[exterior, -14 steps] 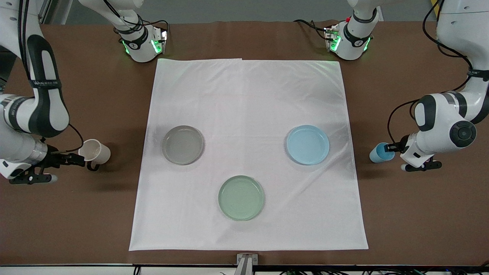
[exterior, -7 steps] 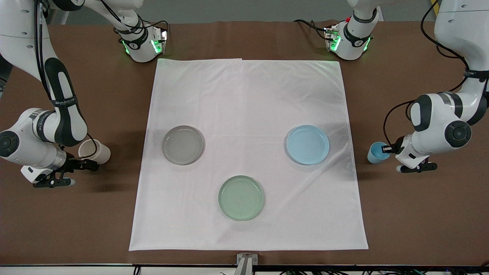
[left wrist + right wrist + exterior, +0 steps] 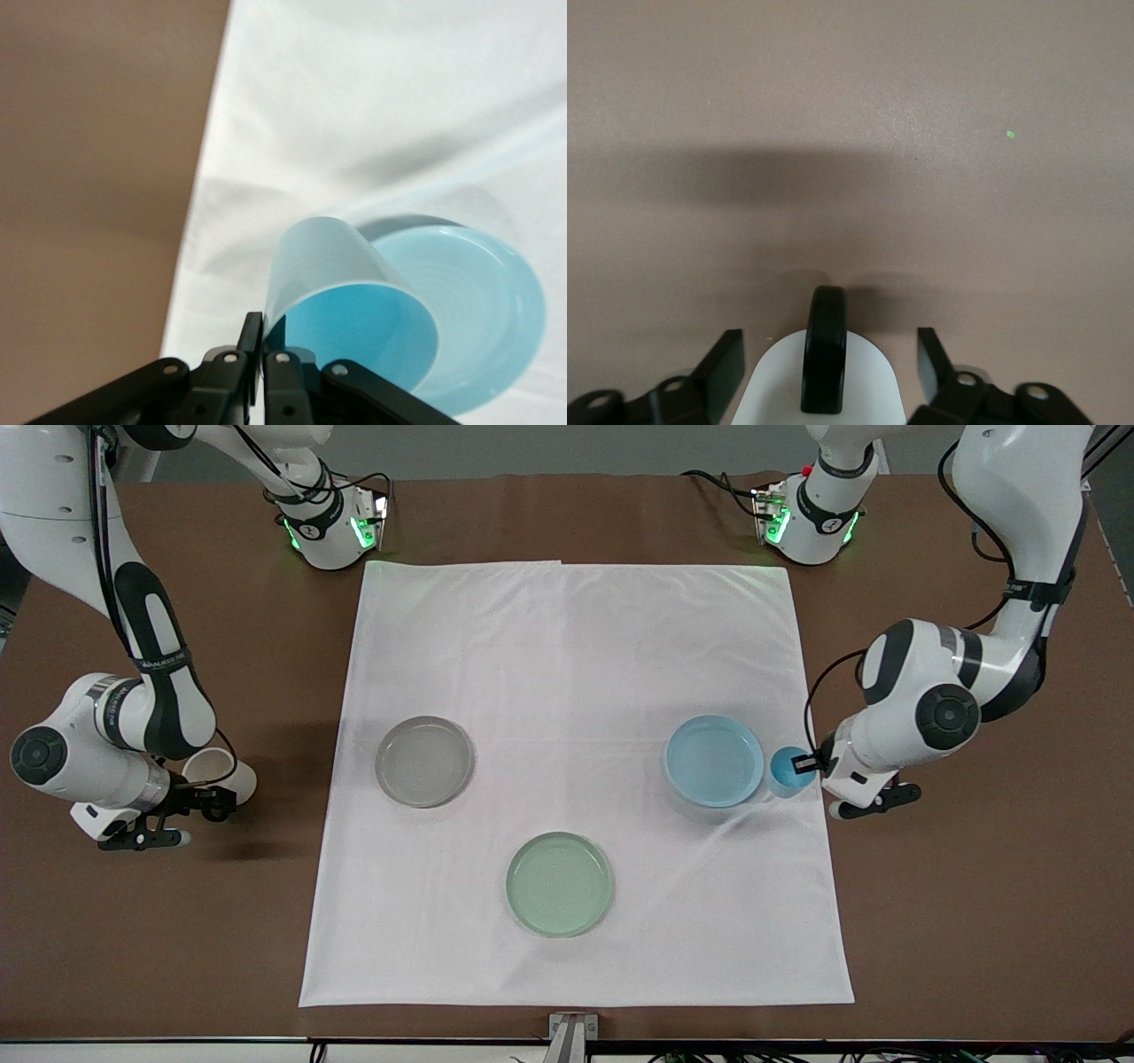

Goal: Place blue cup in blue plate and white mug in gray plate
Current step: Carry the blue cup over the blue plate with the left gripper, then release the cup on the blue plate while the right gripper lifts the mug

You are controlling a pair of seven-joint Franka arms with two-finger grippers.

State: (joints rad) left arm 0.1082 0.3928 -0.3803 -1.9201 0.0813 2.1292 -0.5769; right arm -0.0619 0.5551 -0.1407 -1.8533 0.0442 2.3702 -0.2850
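My left gripper is shut on the rim of the blue cup and holds it tilted in the air over the cloth, right beside the blue plate. The left wrist view shows that gripper pinching the cup's wall, with the blue plate just past it. My right gripper is low over the brown table at the right arm's end. It is open, with a finger on each side of the white mug. The mug's black handle faces up between them. The gray plate lies empty.
A pale green plate lies on the white cloth, nearer to the front camera than the other two plates. Brown tabletop surrounds the cloth. Both arm bases stand along the table's back edge.
My left gripper has carried the blue cup off the brown table to the edge of the blue plate. My right arm has come down, its gripper staying at the mug.
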